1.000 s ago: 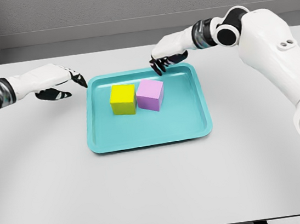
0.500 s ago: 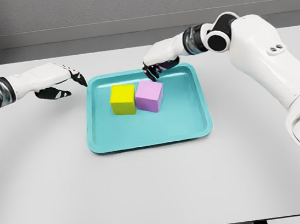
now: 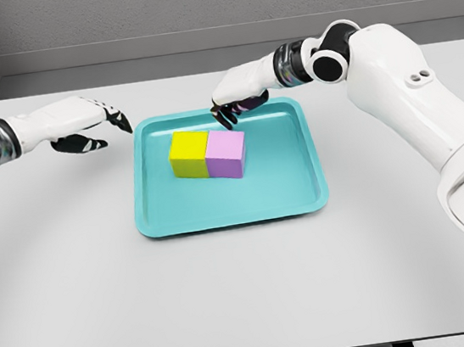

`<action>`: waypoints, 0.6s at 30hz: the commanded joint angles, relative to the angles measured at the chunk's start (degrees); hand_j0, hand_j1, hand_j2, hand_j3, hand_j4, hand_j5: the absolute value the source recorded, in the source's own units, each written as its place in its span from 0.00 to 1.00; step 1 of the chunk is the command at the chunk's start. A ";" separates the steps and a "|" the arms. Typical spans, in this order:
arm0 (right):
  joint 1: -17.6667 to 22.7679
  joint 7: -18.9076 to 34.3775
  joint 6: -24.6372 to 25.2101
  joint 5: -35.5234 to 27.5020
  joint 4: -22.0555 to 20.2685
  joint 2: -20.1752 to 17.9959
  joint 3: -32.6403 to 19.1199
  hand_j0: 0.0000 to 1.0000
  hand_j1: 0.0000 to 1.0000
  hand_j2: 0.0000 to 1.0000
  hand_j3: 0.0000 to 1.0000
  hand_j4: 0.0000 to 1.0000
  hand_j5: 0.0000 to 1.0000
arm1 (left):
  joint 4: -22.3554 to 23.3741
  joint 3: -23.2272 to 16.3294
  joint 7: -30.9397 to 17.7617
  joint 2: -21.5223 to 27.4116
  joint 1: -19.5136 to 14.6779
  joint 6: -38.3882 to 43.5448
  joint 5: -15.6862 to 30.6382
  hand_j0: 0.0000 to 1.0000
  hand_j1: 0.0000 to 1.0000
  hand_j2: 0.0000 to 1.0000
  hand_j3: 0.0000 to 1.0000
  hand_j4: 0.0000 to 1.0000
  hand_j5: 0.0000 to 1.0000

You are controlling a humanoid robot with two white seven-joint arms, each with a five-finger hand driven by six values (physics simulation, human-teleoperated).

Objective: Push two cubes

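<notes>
A yellow cube (image 3: 188, 153) and a pink cube (image 3: 226, 154) sit side by side, faces touching, in the teal tray (image 3: 294, 191). My right hand (image 3: 229, 110) hovers at the tray's far rim, just behind the pink cube, with its dark fingertips (image 3: 223, 119) curled downward and holding nothing. My left hand (image 3: 93, 123) hangs over the table to the left of the tray, fingers relaxed and empty.
The tray lies in the middle of a white table (image 3: 247, 291). A grey wall rises behind the table's far edge. My right arm (image 3: 409, 90) reaches in from the right over the table's far side.
My right hand has moved left along the tray's far rim. The pink cube has shifted left and squared up against the yellow cube. The left hand stayed put.
</notes>
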 commanded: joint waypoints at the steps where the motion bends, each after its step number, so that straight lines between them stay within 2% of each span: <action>1: -0.09 -0.01 0.14 -0.23 0.02 -0.19 -0.20 0.35 0.35 0.35 0.35 0.35 0.35 | -0.05 0.19 0.03 0.67 0.00 0.15 0.53 0.63 0.63 0.63 0.63 0.63 0.63; 3: -0.44 -0.01 0.14 -0.40 -1.20 -1.94 -0.82 0.35 0.35 0.35 0.35 0.35 0.35 | -0.05 0.19 0.03 1.20 0.09 0.15 0.97 0.63 0.63 0.63 0.63 0.63 0.63; 5: -0.18 -0.01 1.91 -1.02 -12.18 -7.66 -1.26 0.35 0.35 0.35 0.35 0.35 0.35 | -0.23 0.19 0.03 2.69 0.00 0.15 1.32 0.65 0.65 0.65 0.65 0.65 0.65; 6: 0.00 -0.01 3.14 -1.10 -15.96 -9.76 -1.26 0.35 0.35 0.35 0.35 0.35 0.35 | -0.49 0.19 0.03 3.39 -0.09 0.15 1.41 0.71 0.71 0.71 0.71 0.71 0.71; 7: 0.09 -0.01 3.32 -1.10 -17.81 -11.35 -1.78 0.35 0.35 0.35 0.35 0.35 0.35 | -0.49 0.28 0.03 3.39 -0.18 0.15 1.84 0.80 0.80 0.80 0.80 0.80 0.80; 8: 0.53 -0.01 3.06 -1.10 -20.36 -13.63 -4.77 0.35 0.35 0.35 0.35 0.35 0.35 | -0.41 0.28 0.03 3.92 -0.09 0.15 3.60 0.87 0.87 0.87 0.87 0.87 0.87; 10: 2.28 -0.01 2.97 -1.19 -26.43 -18.11 -7.76 0.36 0.36 0.36 0.36 0.36 0.36 | -0.49 0.28 0.03 5.24 0.09 0.15 3.87 0.87 0.87 0.87 0.87 0.87 0.87; 11: 3.43 -0.01 2.71 -1.19 -28.45 -19.87 -9.51 0.36 0.36 0.36 0.36 0.36 0.36 | -0.58 0.28 0.03 5.24 0.17 0.15 3.87 0.87 0.87 0.87 0.87 0.87 0.87; 12: 4.92 -0.01 1.92 -1.19 -30.65 -21.98 -10.66 0.36 0.36 0.36 0.36 0.36 0.36 | -0.41 0.37 0.03 5.50 0.17 0.15 3.95 0.95 0.95 0.95 0.95 0.95 0.95; 13: 6.41 -0.01 0.51 -1.19 -32.49 -24.44 -12.77 0.37 0.37 0.37 0.37 0.37 0.37 | -0.06 2.21 0.03 6.03 0.61 0.15 3.87 1.00 1.00 1.00 1.00 1.00 1.00; 18: 14.32 -0.01 0.14 -2.07 -39.26 -32.00 -21.73 0.38 0.38 0.38 0.38 0.38 0.38 | 0.12 2.56 0.03 8.31 1.84 0.15 3.60 1.00 1.00 1.00 1.00 1.00 1.00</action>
